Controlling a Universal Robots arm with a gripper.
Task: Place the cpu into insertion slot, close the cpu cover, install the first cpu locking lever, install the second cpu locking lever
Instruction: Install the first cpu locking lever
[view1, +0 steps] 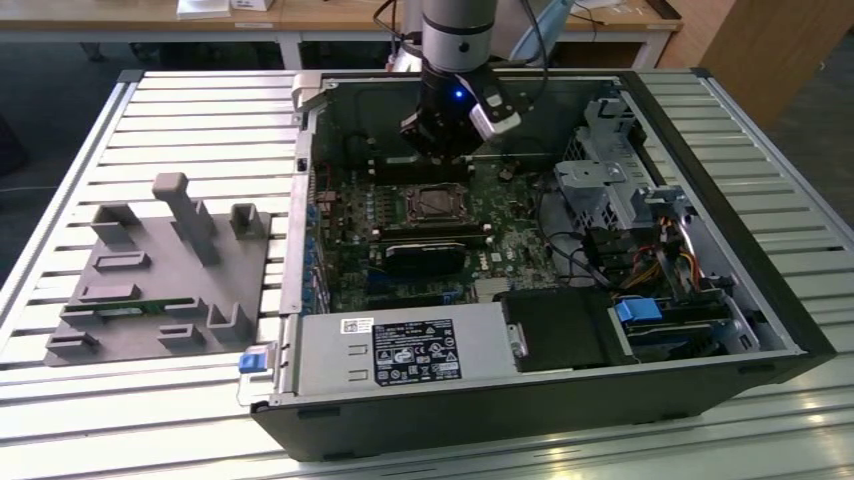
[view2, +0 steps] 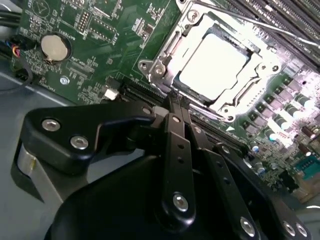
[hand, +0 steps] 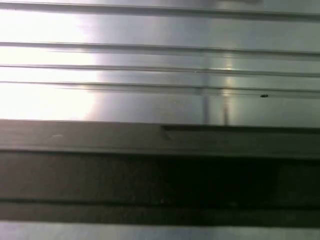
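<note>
The cpu (view2: 212, 62) lies flat in the insertion slot (view1: 437, 204), its pale face bright under the light. The cpu cover (view2: 165, 47), a dull metal frame, lies down around the chip. A thin metal lever rod (view2: 265, 27) runs along the far side of the socket. My gripper (view2: 176, 100) is shut with nothing between its black fingers (view2: 172, 135). Its tips sit just off the socket's near edge. In the exterior view the gripper (view1: 445, 150) hangs over the board just behind the socket.
The open computer case (view1: 747, 250) lies on a slatted metal table (view1: 200, 110). A grey fixture block (view1: 160, 270) is at the exterior view's left. The power supply box (view1: 400, 352), a black module (view1: 430, 255), a drive cage (view1: 607, 185) and a coin battery (view2: 55, 46) surround the socket.
</note>
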